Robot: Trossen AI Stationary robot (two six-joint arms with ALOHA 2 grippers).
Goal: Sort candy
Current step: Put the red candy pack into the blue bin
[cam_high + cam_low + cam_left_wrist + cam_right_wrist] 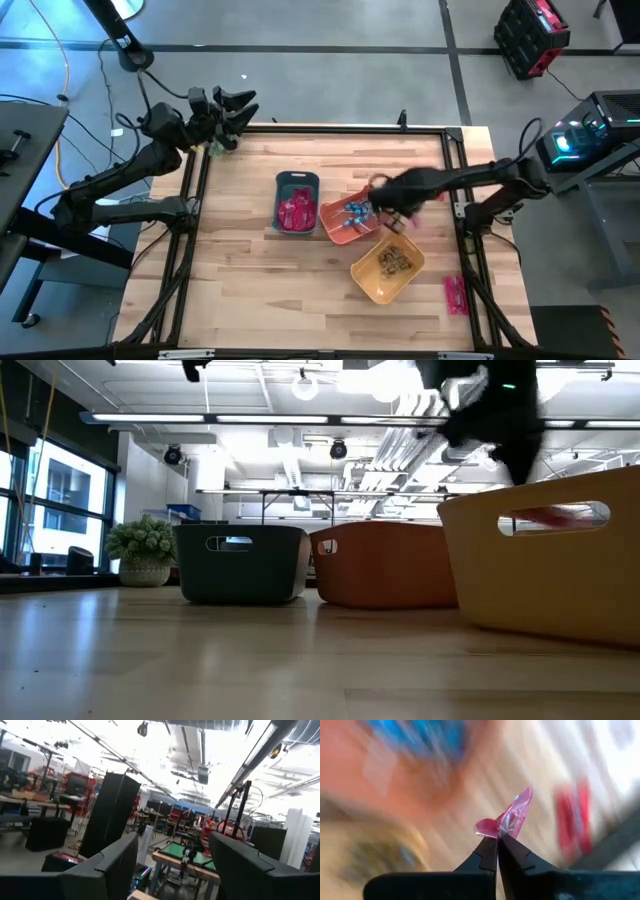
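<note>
Above the gap between the orange bin (345,217) and the yellow bin (388,268), the right gripper (497,837) hangs with its jaws pressed together on a pink packet (509,817), pinched by one corner.

Pink packets fill the grey-blue bin (297,182). Blue lollipops (352,214) lie in the orange bin and brown pieces (393,262) in the yellow one. Two more pink packets (455,294) lie by the table's right edge (497,250), just beside the frame rail.

Bare wood stretches wide to the left of the bins and along the near edge.

At the far left corner the left gripper (233,108) waits, jaws spread, beside the green plant (144,545).

No writing can be read.
</note>
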